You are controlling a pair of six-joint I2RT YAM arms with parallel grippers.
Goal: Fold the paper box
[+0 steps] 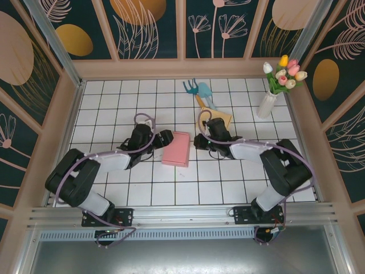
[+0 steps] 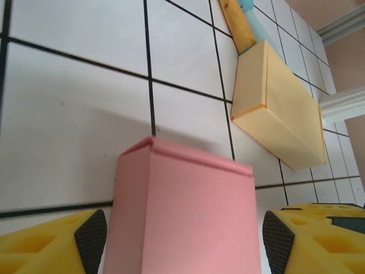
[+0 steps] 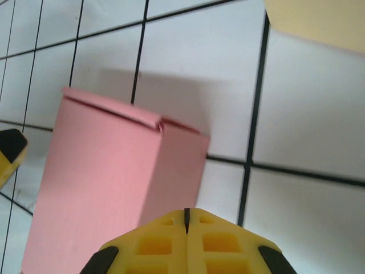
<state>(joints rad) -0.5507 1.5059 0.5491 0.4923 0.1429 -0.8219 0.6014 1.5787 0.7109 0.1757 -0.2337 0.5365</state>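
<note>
Locating pink paper box (image 1: 176,149) lying on white tiled table (image 1: 114,103) between both grippers, long axis running roughly near-to-far | straddling it with left gripper (image 2: 185,242), jaws spread, not clamping | holding right gripper (image 3: 186,220) clenched, empty, just beside its right side | noting matte creased card, flap seam along one end
</note>
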